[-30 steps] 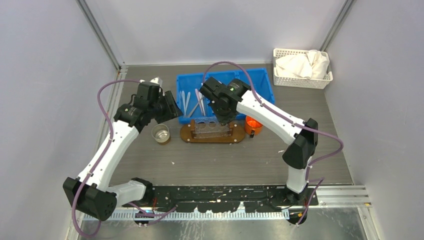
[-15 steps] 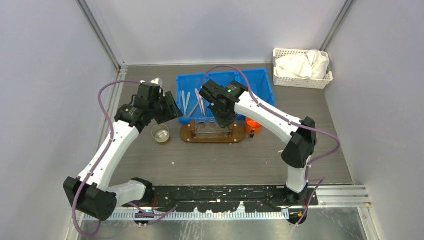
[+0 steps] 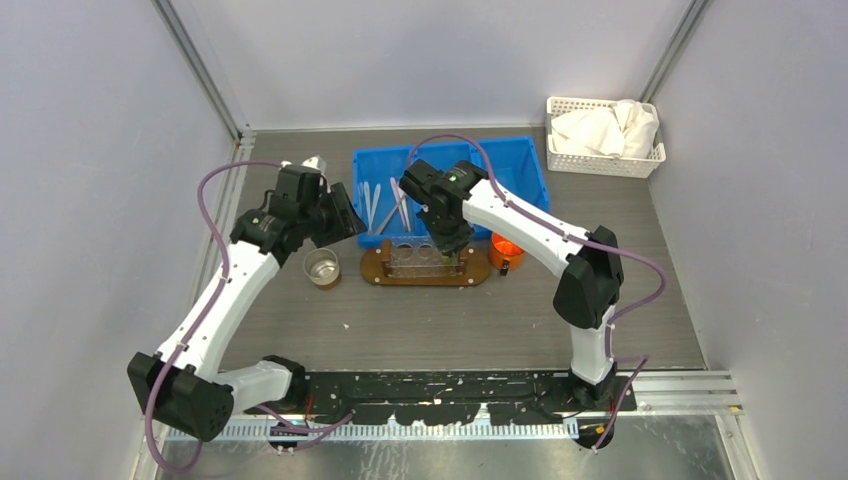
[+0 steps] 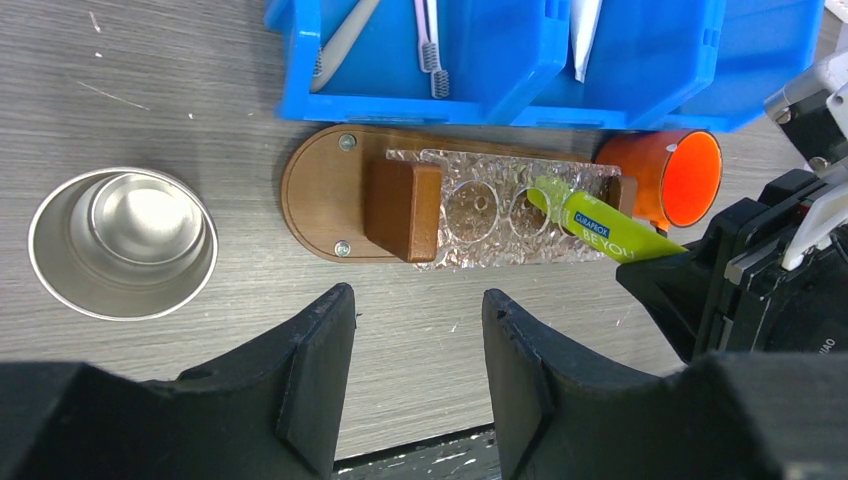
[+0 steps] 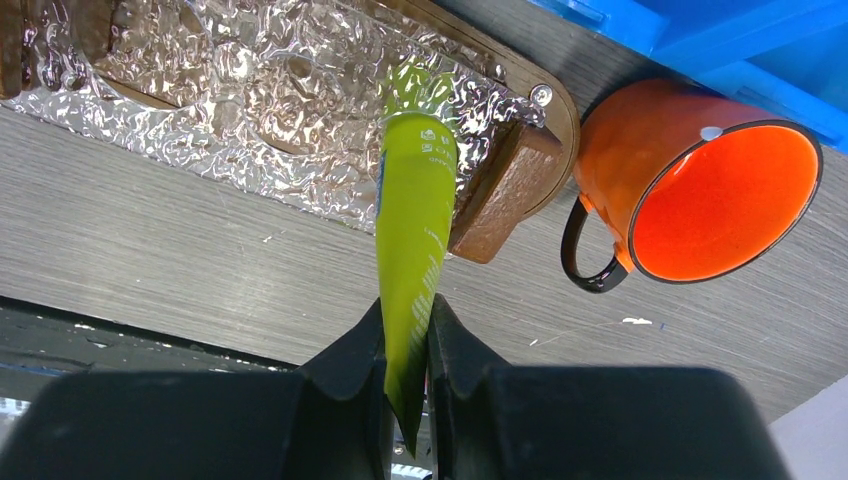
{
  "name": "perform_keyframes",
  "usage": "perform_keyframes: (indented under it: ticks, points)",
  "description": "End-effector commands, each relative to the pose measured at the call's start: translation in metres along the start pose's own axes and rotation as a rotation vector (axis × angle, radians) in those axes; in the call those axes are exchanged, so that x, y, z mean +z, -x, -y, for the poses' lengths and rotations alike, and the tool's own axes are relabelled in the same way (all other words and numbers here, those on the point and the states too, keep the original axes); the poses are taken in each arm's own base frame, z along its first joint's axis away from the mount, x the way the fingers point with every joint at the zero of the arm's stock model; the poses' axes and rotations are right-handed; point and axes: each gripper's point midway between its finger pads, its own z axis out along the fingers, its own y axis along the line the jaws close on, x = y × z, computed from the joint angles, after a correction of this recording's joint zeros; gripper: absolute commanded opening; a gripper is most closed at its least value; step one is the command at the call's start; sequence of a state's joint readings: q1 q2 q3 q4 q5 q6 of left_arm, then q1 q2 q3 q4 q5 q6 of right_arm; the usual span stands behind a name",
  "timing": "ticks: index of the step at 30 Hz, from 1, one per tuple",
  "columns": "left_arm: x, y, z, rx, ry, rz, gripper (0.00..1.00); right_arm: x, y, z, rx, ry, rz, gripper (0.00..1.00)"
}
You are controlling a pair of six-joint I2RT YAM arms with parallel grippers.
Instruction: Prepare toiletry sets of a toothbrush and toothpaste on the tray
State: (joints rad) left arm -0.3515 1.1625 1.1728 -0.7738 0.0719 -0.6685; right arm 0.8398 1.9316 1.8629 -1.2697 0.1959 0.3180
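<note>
My right gripper point(image 5: 405, 325) is shut on the flat end of the yellow-green toothpaste tube point(image 5: 410, 230). The tube's cap end points down into a right-hand hole of the clear textured holder point(image 5: 230, 90), which sits on the dark-brown oval tray point(image 5: 560, 100). The left wrist view shows the tube point(image 4: 600, 225) slanting into the holder point(image 4: 480, 210) on the tray point(image 4: 320, 190). My left gripper point(image 4: 418, 310) is open and empty, above the table by the tray's left end. Thin toothbrushes point(image 4: 428, 45) lie in the blue bin point(image 4: 640, 60). What looks like a white tube lies there too.
A steel cup point(image 4: 122, 243) stands left of the tray. An orange mug point(image 5: 700, 190) lies at the tray's right end. The blue bin point(image 3: 520, 165) is right behind the tray. A white lattice basket point(image 3: 603, 135) with cloth sits at the back right.
My right gripper has shifted slightly left and down over the holder with the tube in it. The left arm has barely moved.
</note>
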Motion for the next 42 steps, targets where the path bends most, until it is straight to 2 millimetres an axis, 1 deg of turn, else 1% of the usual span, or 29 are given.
perform_keyframes:
  ticks: [1, 7, 9, 13, 16, 18, 23, 32, 37, 42]
  points:
    - [0.003, 0.009, 0.006, 0.017, -0.025, 0.038, 0.51, -0.001, 0.008, 0.003, 0.000, 0.015, 0.022, 0.05]
    - [0.007, 0.009, 0.006, 0.018, -0.023, 0.033, 0.51, 0.003, 0.010, 0.007, 0.004, 0.026, 0.011, 0.07]
    - [0.008, 0.008, 0.005, 0.016, -0.023, 0.030, 0.51, 0.003, 0.011, 0.009, 0.002, 0.023, 0.005, 0.11]
    - [0.011, 0.007, 0.005, 0.016, -0.020, 0.026, 0.51, -0.002, 0.017, 0.012, 0.006, 0.023, 0.023, 0.27]
    - [0.013, 0.007, 0.004, 0.015, -0.019, 0.024, 0.51, -0.005, 0.021, 0.012, 0.005, 0.025, 0.035, 0.33]
    - [0.014, 0.006, 0.005, 0.013, -0.020, 0.022, 0.51, -0.008, 0.025, 0.012, 0.003, 0.026, 0.045, 0.35]
    - [0.016, 0.006, 0.004, 0.011, -0.020, 0.019, 0.51, -0.010, 0.033, 0.012, 0.001, 0.027, 0.059, 0.36]
    - [0.017, 0.004, 0.003, 0.008, -0.017, 0.018, 0.51, -0.005, 0.040, 0.015, 0.009, 0.031, 0.064, 0.31]
    - [0.019, 0.004, 0.003, 0.006, -0.018, 0.015, 0.51, -0.005, 0.046, 0.022, 0.029, 0.024, 0.089, 0.31]
    - [0.019, 0.004, 0.003, 0.004, -0.017, 0.015, 0.51, -0.012, 0.056, 0.029, 0.043, 0.023, 0.128, 0.33]
